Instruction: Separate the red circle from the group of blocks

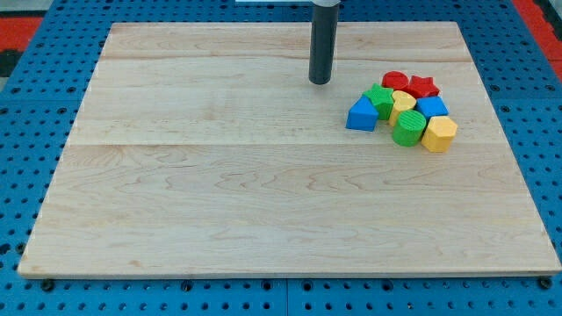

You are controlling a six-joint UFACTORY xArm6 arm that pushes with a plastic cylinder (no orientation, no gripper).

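The red circle [395,81] sits at the top left of a tight group of blocks at the view's right. Touching it are a red star [423,86], a yellow heart [403,101] and a green block [380,98]. A blue triangle [361,115], a blue cube [431,108], a green cylinder [407,128] and a yellow hexagon [439,133] complete the group. My tip [320,82] stands on the board to the left of the red circle, apart from it and from every block.
The wooden board [219,175] lies on a blue pegboard table [26,132]. Red areas show at the view's top corners [22,22].
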